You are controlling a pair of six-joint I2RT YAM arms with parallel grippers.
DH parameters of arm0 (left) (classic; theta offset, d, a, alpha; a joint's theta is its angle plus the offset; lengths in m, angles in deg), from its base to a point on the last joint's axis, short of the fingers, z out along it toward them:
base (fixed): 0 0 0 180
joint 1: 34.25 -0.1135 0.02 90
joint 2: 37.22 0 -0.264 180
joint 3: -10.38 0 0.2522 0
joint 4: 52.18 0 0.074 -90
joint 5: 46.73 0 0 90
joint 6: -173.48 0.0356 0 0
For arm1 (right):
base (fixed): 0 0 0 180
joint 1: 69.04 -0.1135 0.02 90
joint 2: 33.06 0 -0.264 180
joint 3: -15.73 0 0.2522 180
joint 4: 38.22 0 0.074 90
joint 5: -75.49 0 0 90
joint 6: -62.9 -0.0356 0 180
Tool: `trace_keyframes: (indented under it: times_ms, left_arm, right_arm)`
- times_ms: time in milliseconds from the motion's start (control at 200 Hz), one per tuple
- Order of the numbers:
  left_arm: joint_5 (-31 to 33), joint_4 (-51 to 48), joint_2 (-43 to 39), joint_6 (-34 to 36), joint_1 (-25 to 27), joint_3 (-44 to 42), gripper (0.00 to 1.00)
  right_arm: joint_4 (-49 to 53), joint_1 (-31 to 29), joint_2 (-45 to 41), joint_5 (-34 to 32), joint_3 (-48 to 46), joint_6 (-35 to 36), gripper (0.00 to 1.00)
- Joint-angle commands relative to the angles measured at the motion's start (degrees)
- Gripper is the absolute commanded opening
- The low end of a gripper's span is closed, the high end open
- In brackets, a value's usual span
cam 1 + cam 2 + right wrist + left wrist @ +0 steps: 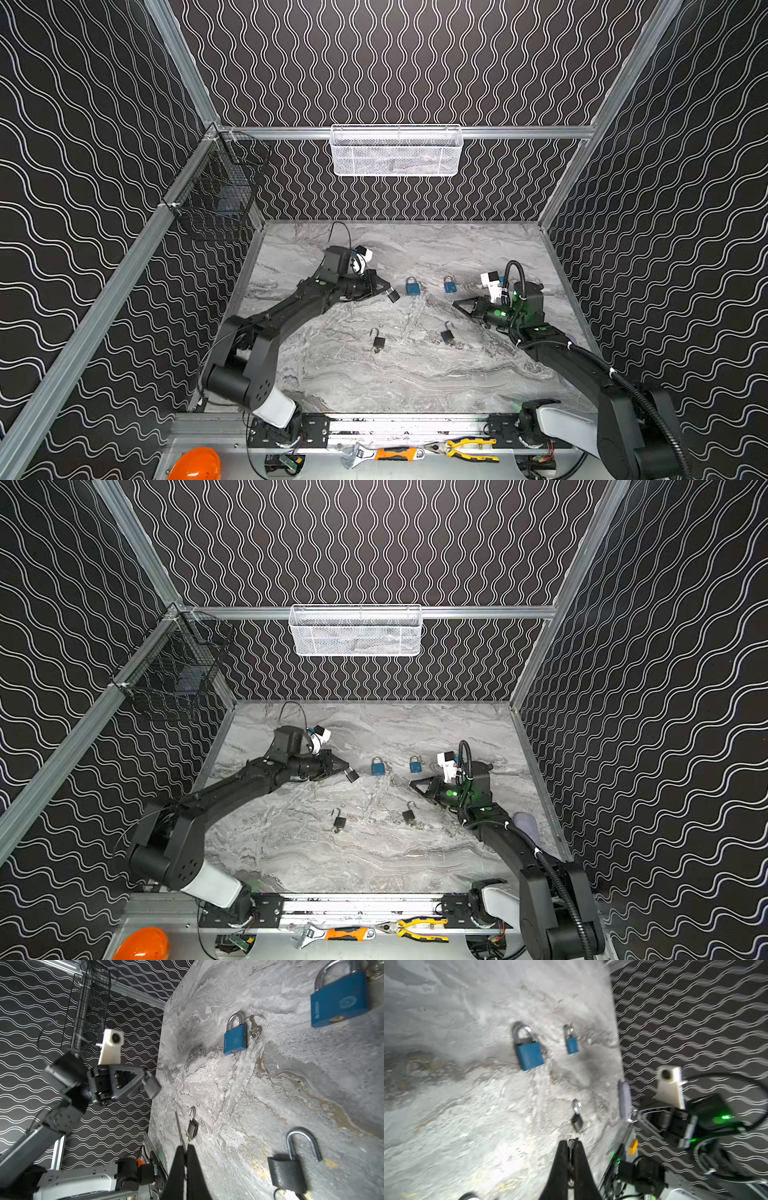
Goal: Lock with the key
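Observation:
My left gripper (pixel 388 289) is shut on the silver shackle of a black padlock (pixel 393 295), held above the marble table's left middle; in the left wrist view the shackle (pixel 571 1146) shows between the fingers and the body is hidden. My right gripper (pixel 455 303) hovers at the right, shut on a thin metal blade, the key (pixel 179 1126), which sticks out past the fingertips edge-on. The two grippers point at each other, well apart. Two blue padlocks (pixel 412 286) (pixel 450 285) lie shut between them. Two black padlocks (pixel 378 341) (pixel 448 334) lie nearer the front with open shackles.
A loose key (pixel 254 1029) lies beside a blue padlock. A white mesh basket (pixel 395 151) hangs on the back wall and a black wire basket (pixel 220 195) on the left wall. A wrench (pixel 374 453), pliers (pixel 469 449) and an orange helmet (pixel 195 463) lie past the front rail.

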Motion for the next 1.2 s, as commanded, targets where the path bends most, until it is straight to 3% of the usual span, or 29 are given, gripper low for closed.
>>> trace_keyframes:
  times_ms: [0,435,1191]
  left_arm:
    - [-1.3,-12.0,4.6,9.4,-1.1,4.9,0.0]
    - [0.7,-31.6,26.9,24.2,-2.8,30.1,0.0]
    - [3.0,-47.0,43.1,36.3,-5.6,52.1,0.0]
  right_arm:
    - [2.7,0.4,0.9,2.5,1.1,3.5,0.0]
    - [0.3,0.7,6.9,5.7,0.2,4.1,0.0]
    - [-2.7,0.7,14.5,4.7,0.6,2.0,0.0]
